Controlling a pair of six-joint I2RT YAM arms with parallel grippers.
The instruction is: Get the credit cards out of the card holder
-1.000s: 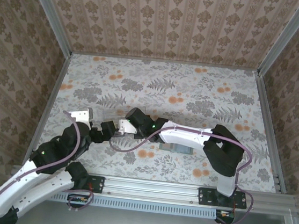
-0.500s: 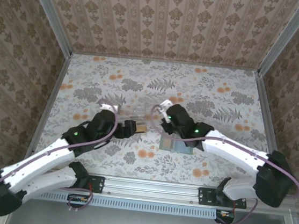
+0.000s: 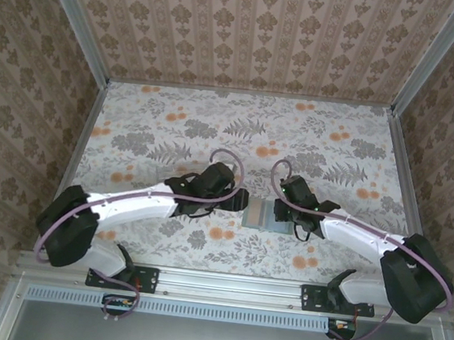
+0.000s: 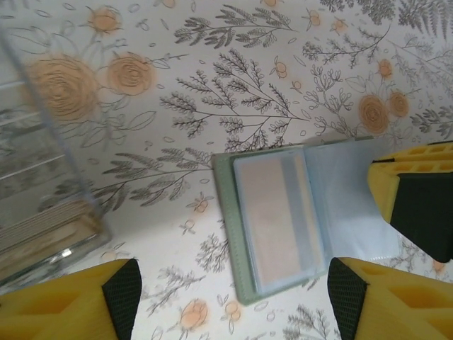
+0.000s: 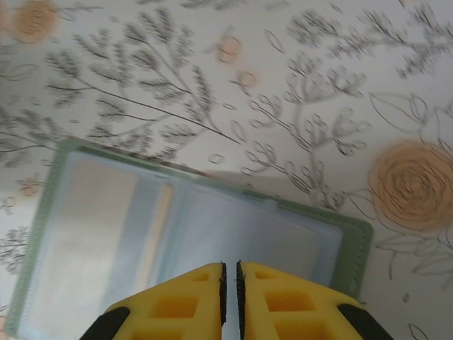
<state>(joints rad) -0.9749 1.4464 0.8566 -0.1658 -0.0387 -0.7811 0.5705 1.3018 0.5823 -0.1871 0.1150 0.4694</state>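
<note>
The card holder point(image 4: 311, 205) lies open on the floral table, grey-green rim up and blue-grey pockets showing. A tan credit card point(image 4: 272, 216) sits in its left pocket, also visible as the pale card point(image 5: 95, 223) in the right wrist view. My left gripper point(image 4: 233, 304) hovers open just above the holder's left half point(image 3: 256, 213), with nothing between its fingers. My right gripper point(image 5: 230, 283) is shut, its yellow fingertips point(image 4: 414, 188) over the holder's right page point(image 5: 269, 234). From above, the left gripper point(image 3: 238, 201) and right gripper point(image 3: 278, 212) flank the holder.
A clear plastic case point(image 4: 39, 177) stands left of the holder, close to my left gripper's left finger. Patterned walls enclose the table point(image 3: 336, 150) on three sides. Open floral surface lies behind the holder.
My left arm swung right from the clear case to the holder's left side, its jaws narrowing. My right arm drew back rightward, and its gripper closed over the holder's right page.
</note>
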